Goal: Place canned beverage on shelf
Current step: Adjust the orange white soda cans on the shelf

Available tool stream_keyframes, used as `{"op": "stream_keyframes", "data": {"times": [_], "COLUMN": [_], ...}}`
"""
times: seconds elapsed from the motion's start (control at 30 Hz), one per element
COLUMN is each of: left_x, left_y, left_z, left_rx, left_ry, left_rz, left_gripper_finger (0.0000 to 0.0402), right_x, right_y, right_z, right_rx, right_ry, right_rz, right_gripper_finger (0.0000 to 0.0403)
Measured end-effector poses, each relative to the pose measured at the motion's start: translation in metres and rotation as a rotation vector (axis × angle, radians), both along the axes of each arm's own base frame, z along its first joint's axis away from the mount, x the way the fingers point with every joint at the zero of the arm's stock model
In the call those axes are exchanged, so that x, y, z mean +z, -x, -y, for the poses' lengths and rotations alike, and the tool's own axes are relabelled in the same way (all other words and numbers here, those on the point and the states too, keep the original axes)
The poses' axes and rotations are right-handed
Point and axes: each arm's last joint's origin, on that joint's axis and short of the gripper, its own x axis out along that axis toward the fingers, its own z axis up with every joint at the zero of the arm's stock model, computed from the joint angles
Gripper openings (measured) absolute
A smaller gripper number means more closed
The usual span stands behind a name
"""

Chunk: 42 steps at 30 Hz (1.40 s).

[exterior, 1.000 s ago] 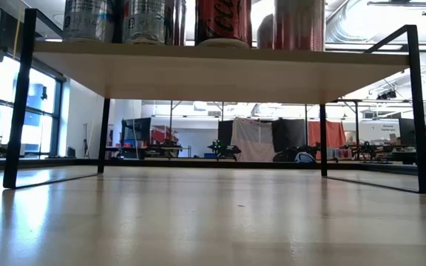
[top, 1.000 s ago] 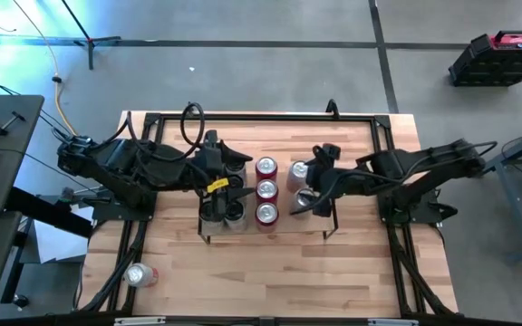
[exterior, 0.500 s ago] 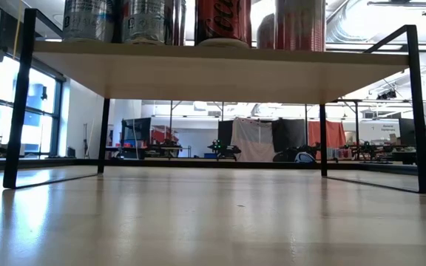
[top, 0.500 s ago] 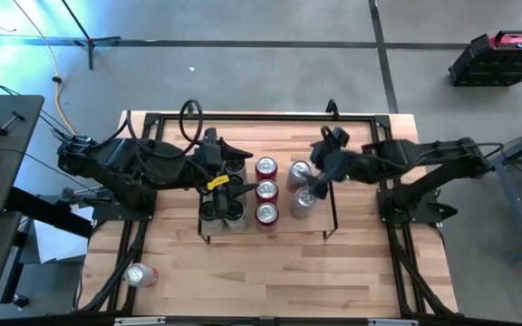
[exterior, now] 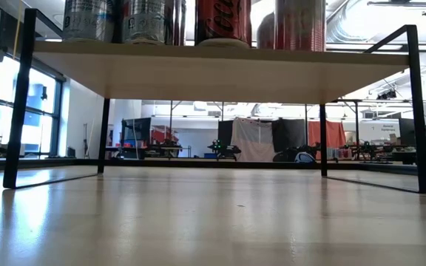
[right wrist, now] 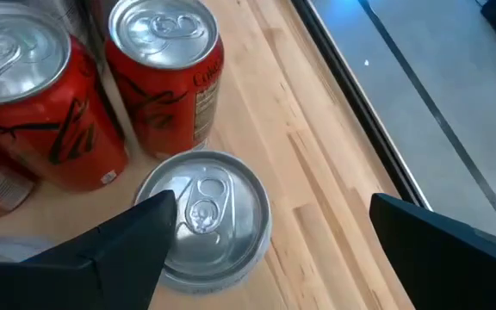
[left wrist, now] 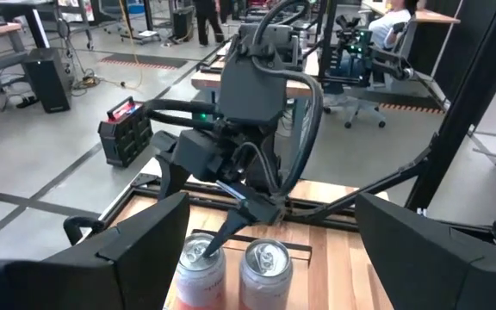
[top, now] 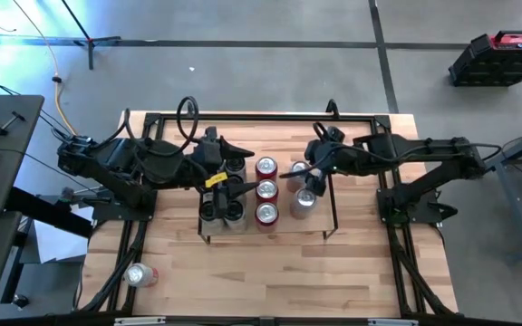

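Observation:
The shelf [top: 284,228] stands mid-table and carries several upright cans: dark ones at its left, a row of red ones [top: 265,190], and two silver-topped ones [top: 304,201] at its right. In the low view the shelf [exterior: 220,70] shows from below with can bottoms on it. My right gripper [top: 299,175] hangs open over the right-hand cans. In the right wrist view its fingers stand apart above a silver-topped can [right wrist: 203,215] beside two red cans [right wrist: 166,69]. My left gripper [top: 234,188] is open above the left-hand cans. One more can [top: 139,274] stands upright on the table.
Black rails [top: 243,118] edge the wooden tabletop. The lone can stands near the front left corner, outside the shelf. Bare wood stretches in front of the shelf [top: 270,272]. Beyond the table, the left wrist view shows a black crate [left wrist: 123,138] on the floor.
My right gripper has swung toward the table's far edge and a little left over the shelf's right-hand cans, rolling slightly, its fingers still apart. The cans and the shelf have stayed put.

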Motion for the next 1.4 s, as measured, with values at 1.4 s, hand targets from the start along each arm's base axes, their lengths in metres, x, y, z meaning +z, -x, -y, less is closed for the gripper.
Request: {"op": "stream_keyframes", "data": {"times": [1.4], "left_x": [-0.006], "left_y": [0.007], "left_z": [0.015], "left_rx": [-0.023], "left_ry": [-0.013], "left_rz": [-0.056], "left_gripper_finger": [0.0321], "right_x": [0.006], "right_y": [0.020], "right_z": [-0.046], "right_rx": [0.290], "right_ry": [0.025], "right_rz": [-0.040], "right_gripper_finger": [0.0376]}}
